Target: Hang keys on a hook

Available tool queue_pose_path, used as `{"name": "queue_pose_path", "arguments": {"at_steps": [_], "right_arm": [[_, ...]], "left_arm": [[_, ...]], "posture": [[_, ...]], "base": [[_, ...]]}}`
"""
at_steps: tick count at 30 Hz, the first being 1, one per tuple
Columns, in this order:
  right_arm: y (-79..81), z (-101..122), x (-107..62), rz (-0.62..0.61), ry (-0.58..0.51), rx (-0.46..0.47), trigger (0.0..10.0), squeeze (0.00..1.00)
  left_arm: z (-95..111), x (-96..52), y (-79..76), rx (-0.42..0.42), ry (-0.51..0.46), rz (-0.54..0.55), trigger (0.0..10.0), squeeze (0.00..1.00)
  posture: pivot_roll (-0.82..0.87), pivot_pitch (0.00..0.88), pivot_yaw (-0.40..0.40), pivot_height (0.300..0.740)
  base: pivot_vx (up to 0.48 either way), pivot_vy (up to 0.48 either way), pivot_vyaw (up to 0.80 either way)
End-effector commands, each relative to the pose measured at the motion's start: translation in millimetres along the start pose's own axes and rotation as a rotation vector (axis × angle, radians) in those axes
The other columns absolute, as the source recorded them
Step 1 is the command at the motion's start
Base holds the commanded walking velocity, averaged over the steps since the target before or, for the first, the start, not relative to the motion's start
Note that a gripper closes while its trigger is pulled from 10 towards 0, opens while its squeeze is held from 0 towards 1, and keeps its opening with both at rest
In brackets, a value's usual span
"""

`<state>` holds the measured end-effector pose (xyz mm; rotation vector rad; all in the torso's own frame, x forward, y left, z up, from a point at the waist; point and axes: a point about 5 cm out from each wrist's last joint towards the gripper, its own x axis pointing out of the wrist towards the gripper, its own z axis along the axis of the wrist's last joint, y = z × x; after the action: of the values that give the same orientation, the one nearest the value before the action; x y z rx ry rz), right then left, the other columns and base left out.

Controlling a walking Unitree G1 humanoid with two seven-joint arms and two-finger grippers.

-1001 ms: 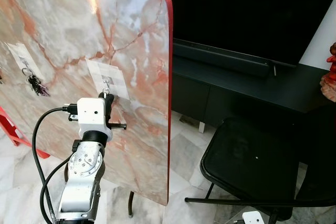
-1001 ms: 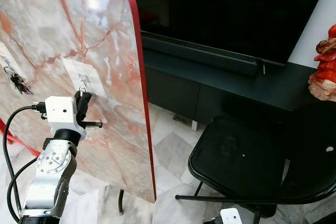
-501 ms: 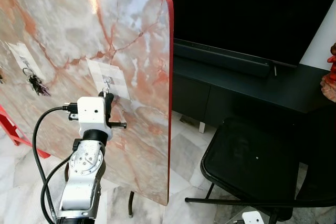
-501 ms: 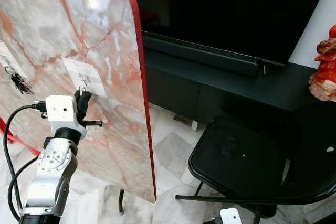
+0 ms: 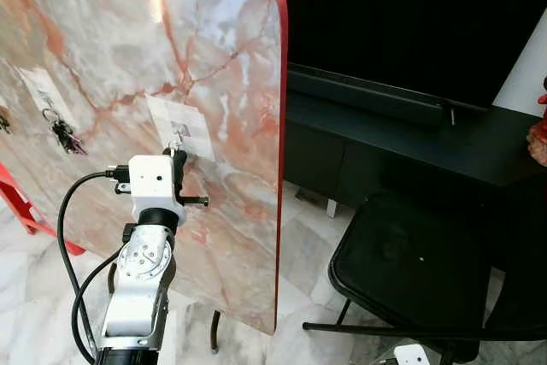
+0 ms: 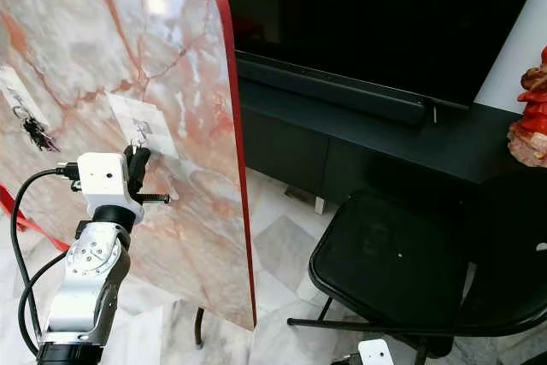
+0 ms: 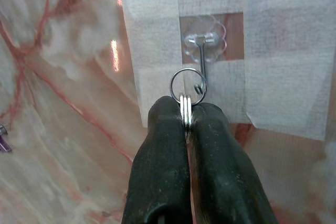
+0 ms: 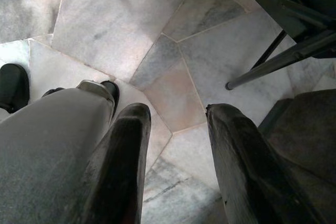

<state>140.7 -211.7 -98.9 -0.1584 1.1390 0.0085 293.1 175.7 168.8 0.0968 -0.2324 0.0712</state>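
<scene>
Left gripper [image 7: 186,116] is raised against the upright marble board [image 5: 102,49], fingers pinched tight on a key ring [image 7: 188,85]. The ring stands out just past the fingertips, face-on, its loop overlapping the wire hook [image 7: 201,59]; whether it is actually over the hook tip cannot be told. The hook sits on a clear pad taped to the board. Another key bunch [image 5: 63,136] hangs further left. Right gripper [image 8: 176,129] hangs over the tiled floor [image 8: 173,40] beside a black chair [image 5: 410,262], jaws apart, holding nothing.

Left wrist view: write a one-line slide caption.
Left gripper pinches a key ring up against a clear adhesive hook on the marble panel.
</scene>
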Motion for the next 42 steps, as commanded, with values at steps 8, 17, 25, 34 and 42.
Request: {"name": "queue_pose_path", "arguments": {"at_steps": [8,17,25,34,42], "right_arm": [[-0.9,-1.0,-0.1,-0.001,0.012,-0.009,10.0,0.00],[-1.0,-1.4,-0.1,-0.002,0.015,-0.011,10.0,0.00],[-0.9,-1.4,-0.1,-0.002,0.015,-0.010,10.0,0.00],[-0.6,-1.5,-0.1,-0.002,0.015,-0.009,10.0,0.00],[-0.4,-1.8,-0.1,-0.002,0.015,-0.008,10.0,0.00]], "left_arm": [[0.2,7.2,-6.1,-0.013,0.013,-0.035,10.0,0.00],[-3.4,7.9,-10.5,-0.009,0.035,-0.063,10.0,0.00],[-4.8,8.4,-12.8,-0.015,0.046,-0.078,10.0,0.00],[-5.5,9.5,-13.2,-0.025,0.055,-0.080,10.0,0.59],[-4.8,9.4,-14.2,-0.029,0.052,-0.090,10.0,0.78]], "posture": [[-0.01,0.000,-0.017,0.708],[-0.01,0.000,-0.016,0.708],[-0.01,0.000,-0.016,0.708],[-0.01,0.000,-0.015,0.708],[-0.01,0.000,-0.014,0.708]], "base": [[0.000,0.000,0.00],[0.000,0.000,0.00],[0.000,0.000,0.00],[0.000,0.000,0.00],[0.000,0.000,0.00]]}}
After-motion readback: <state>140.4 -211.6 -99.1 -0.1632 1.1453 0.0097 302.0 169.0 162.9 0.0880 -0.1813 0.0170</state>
